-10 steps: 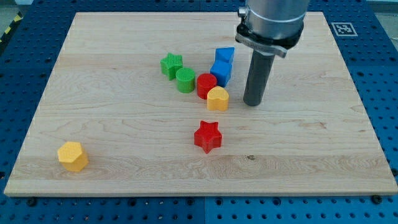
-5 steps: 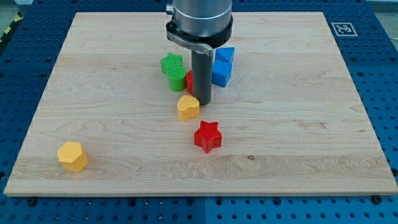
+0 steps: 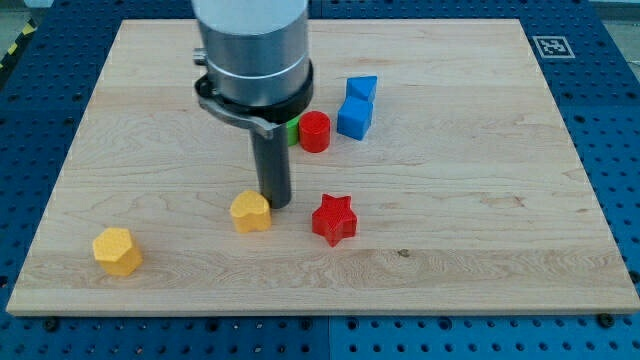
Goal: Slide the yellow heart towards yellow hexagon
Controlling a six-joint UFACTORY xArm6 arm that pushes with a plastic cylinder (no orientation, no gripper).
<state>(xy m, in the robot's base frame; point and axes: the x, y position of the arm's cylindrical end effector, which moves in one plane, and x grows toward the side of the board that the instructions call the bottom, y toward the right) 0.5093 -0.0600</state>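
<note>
The yellow heart (image 3: 250,212) lies on the wooden board (image 3: 480,210), left of the middle and toward the view's bottom. My tip (image 3: 275,203) stands right against its upper right side. The yellow hexagon (image 3: 117,251) sits near the board's bottom left corner, well to the left of and below the heart.
A red star (image 3: 333,219) lies just right of my tip. A red cylinder (image 3: 314,131) sits above it, with two blue blocks (image 3: 356,105) to its right. A sliver of a green block (image 3: 292,128) shows beside the arm, which hides the rest.
My tip has swept from the right of the cluster down and to the left. The yellow heart has slid with it, away from the red cylinder and closer to the yellow hexagon.
</note>
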